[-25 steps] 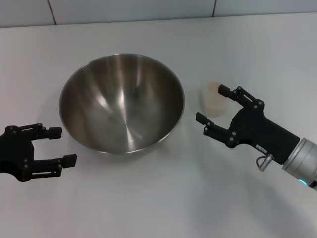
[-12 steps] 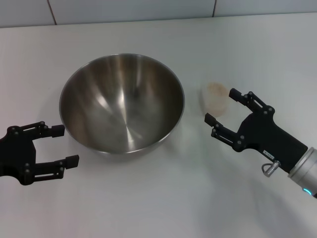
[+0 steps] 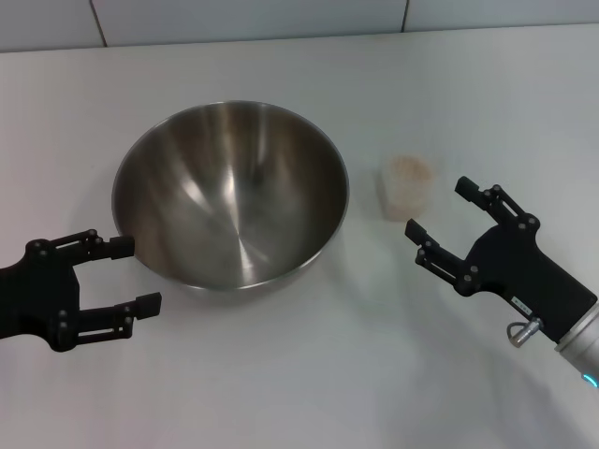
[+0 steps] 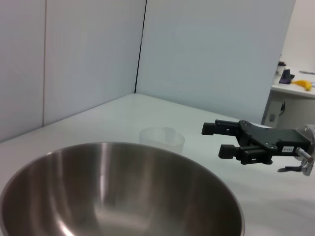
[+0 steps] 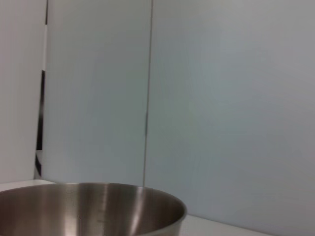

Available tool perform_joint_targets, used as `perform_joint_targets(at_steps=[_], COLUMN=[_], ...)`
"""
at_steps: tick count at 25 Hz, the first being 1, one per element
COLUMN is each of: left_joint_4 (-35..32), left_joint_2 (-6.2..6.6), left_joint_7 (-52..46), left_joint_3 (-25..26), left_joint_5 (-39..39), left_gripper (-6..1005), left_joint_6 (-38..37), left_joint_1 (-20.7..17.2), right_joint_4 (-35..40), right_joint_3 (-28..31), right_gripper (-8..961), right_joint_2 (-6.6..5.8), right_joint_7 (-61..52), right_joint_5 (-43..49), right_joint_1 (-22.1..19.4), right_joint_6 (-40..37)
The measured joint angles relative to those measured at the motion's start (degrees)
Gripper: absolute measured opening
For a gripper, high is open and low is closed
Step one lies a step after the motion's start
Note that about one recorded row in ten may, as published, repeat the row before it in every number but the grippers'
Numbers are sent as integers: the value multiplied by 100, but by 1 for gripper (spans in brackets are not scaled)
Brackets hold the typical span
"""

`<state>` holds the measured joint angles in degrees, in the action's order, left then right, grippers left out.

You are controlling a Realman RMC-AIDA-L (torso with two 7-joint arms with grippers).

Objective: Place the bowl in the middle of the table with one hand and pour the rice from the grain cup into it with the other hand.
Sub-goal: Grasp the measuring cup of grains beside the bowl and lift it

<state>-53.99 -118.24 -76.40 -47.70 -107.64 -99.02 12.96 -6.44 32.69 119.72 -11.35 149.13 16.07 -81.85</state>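
Observation:
The steel bowl (image 3: 187,187) stands on the white table (image 3: 299,374), a little left of centre, and its inside looks bare. To its right the small clear grain cup (image 3: 409,190) stands upright with the pale rice (image 3: 409,168) in it. My right gripper (image 3: 437,208) is open, just right of and nearer than the cup, not touching it. At the bowl's near left rim my left gripper (image 3: 136,274) is open and holds nothing. The left wrist view shows the bowl (image 4: 118,196), the cup (image 4: 162,140) and the right gripper (image 4: 215,140) beyond. The right wrist view shows only the bowl's rim (image 5: 98,206).
A tiled wall edge (image 3: 281,19) runs along the back of the table. A side table with a yellow object (image 4: 301,84) stands far off in the left wrist view.
My right gripper has drawn back from around the cup, toward the near right, leaving the cup standing. The left gripper has crept right, closer to the bowl.

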Motion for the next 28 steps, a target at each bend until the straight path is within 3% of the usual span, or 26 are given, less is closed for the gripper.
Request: perform_joint_targets(at_steps=[16, 28], left_joint_4=[405, 518], left_joint_2=[-16, -6], left_joint_7=[300, 559], left_joint_3=[95, 126], left_joint_5=[42, 320], left_gripper=[811, 811], left_joint_6=[11, -30], left_joint_1=[30, 42], right_joint_4=[-11, -108], right_joint_3=[557, 907], right_gripper=[826, 826], right_joint_2=[-6, -1], right_joint_7=[45, 45], right_joint_5=[-8, -16], right_joint_1=[-179, -121], right_joint_6=[16, 497])
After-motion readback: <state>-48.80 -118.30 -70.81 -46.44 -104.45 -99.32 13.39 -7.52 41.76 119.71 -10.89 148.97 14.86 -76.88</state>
